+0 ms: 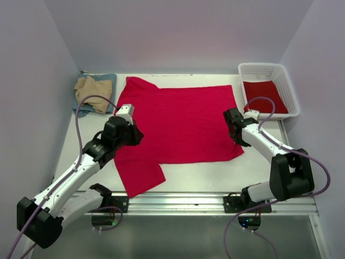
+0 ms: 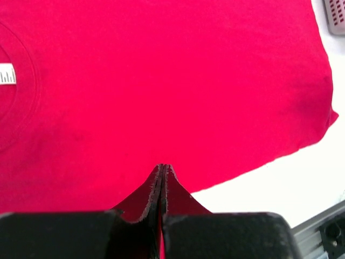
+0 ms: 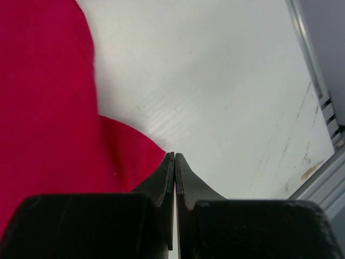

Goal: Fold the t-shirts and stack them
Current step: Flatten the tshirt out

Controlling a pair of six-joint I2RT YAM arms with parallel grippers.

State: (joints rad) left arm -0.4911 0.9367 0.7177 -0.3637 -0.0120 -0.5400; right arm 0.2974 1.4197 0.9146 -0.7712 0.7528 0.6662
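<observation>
A bright red t-shirt (image 1: 183, 121) lies spread flat across the white table, one sleeve reaching toward the front edge. In the left wrist view its white neck tag (image 2: 7, 74) shows at the far left. My left gripper (image 1: 136, 136) hovers over the shirt's left side, its jaws pressed together (image 2: 163, 167) with red cloth beneath them and nothing visibly pinched. My right gripper (image 1: 235, 132) sits at the shirt's right edge, jaws also shut (image 3: 174, 156), with the tips over bare table just beside the cloth (image 3: 48, 108).
A tan t-shirt (image 1: 92, 89) lies crumpled on a blue-grey one (image 1: 109, 81) at the back left corner. A white lattice basket (image 1: 284, 81) at the back right holds more red cloth (image 1: 264, 96). A metal rail (image 1: 178, 202) runs along the front edge.
</observation>
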